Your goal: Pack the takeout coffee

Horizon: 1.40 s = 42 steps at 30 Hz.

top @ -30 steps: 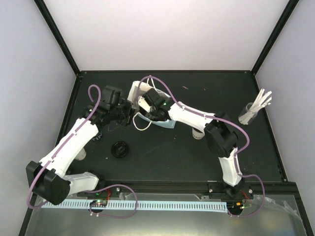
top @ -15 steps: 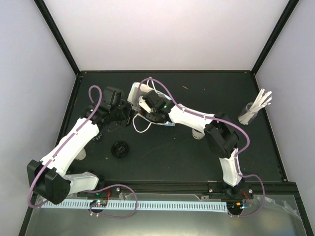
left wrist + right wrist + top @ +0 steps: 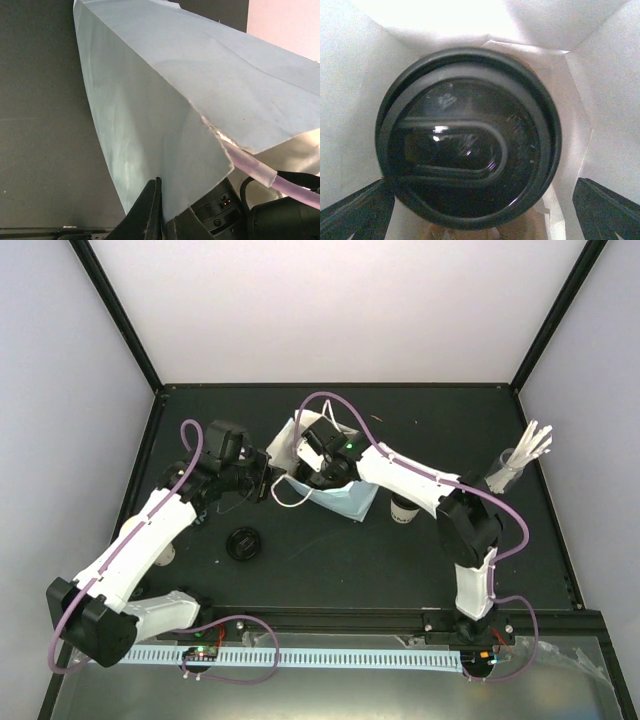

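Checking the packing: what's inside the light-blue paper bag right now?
A black cup lid fills the bag, white paper walls around it. The cup below is covered by the lid; something brown underneath shows past its edge.

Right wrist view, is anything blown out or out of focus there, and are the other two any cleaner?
Right wrist: the black lid is soft, with small glints, and the paper bag wall above it is blown out white. Left wrist: bag evenly lit, creases sharp. Top external: flat light, no glare.
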Tool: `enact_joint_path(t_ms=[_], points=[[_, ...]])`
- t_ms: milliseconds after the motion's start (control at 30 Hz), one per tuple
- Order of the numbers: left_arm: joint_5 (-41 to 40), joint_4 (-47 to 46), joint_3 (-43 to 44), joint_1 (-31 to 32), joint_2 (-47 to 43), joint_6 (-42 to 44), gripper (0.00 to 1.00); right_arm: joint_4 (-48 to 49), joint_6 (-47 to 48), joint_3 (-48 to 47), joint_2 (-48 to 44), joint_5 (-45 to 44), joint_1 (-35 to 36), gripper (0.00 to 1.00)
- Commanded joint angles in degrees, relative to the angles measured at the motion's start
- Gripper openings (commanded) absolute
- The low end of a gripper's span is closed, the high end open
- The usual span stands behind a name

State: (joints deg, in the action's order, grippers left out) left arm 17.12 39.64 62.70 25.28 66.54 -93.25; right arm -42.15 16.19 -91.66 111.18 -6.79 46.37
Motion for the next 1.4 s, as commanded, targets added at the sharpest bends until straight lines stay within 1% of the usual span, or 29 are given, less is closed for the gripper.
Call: enact_joint_path(t_ms=[0,200,267,333,533,700,900,1100,1267,1367], points=[[0.28,-2.99,-0.78,-0.05,-1.94,-1.05,0.02,-5.94,-1.47,-1.5,-3.41,3.52,0.9,1.0],[0.25,-2.69,-1.13,0.02,-2.38,-0.83,0.03,-4.79,-4.53,-1.58,-5.74,3.25,1.58,1.0],[0.53,-2.87,-1.09,0.16,-2.12,-0.78,0.03,-4.15,-4.58,-2.08,-5.84,1.63,2.78,1.0],[0.7,-2.92,-0.89,0.36,-1.91,-0.79,0.03,-4.37,-4.48,-3.56,-5.35,-1.7,4.17,1.0],[-0.07,-1.94,-0.97,0.65,-1.99,-0.44,0.02,-6.27,-6.27,-10.07,-6.05,-1.77,4.94,1.0],[-1.65,-1.31,-1.18,0.6,-2.94,-0.35,0.02,-7.56,-8.73,-14.89,-8.75,-4.74,4.91,1.0],[-2.83,-1.12,-0.82,0.65,-3.39,0.4,0.02,-8.0,-11.06,-14.94,-11.75,0.11,4.87,1.0],[-2.9,-1.13,-2.12,0.65,-3.69,0.86,0.02,-3.57,-14.38,-11.87,-15.14,5.31,4.83,0.99],[-4.47,-0.58,-2.51,0.47,-4.87,1.26,0.02,-0.06,-17.2,-9.45,-18.08,9.9,4.71,0.96],[-5.0,-0.33,-2.57,0.32,-5.4,1.45,0.02,-0.17,-18.6,-9.99,-18.45,12.14,4.7,0.93]])
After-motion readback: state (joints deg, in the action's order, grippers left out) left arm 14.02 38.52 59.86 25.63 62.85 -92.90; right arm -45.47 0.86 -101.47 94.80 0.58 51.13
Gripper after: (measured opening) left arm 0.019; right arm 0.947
